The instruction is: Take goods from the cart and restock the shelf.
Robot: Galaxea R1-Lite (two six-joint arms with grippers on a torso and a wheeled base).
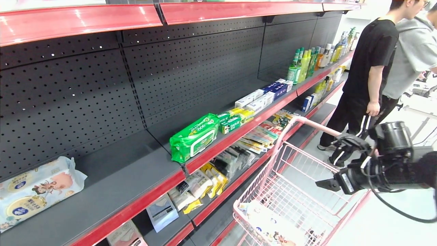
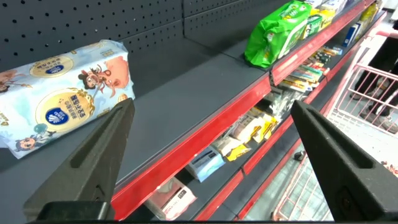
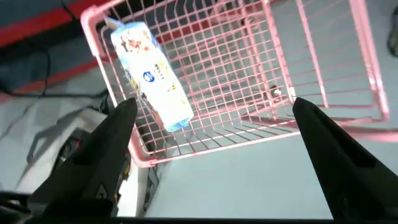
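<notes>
one pale blue wipes pack (image 1: pixel 37 188) is lying on the grey shelf (image 1: pixel 112 191) at far left, with its end running off the picture's edge. the left gripper (image 2: pixel 212 107) is hovering before that shelf, jaws standing wide apart and holding nothing. further right, one green pack (image 1: pixel 194 136) is sitting at the next bay's front lip. in the pink cart (image 1: pixel 293 184) a second pale blue pack (image 3: pixel 152 74) is lying, partly cut off in the head view. the right gripper (image 1: pixel 333 167) is hanging above the cart, jaws spread wide and gripping nothing.
</notes>
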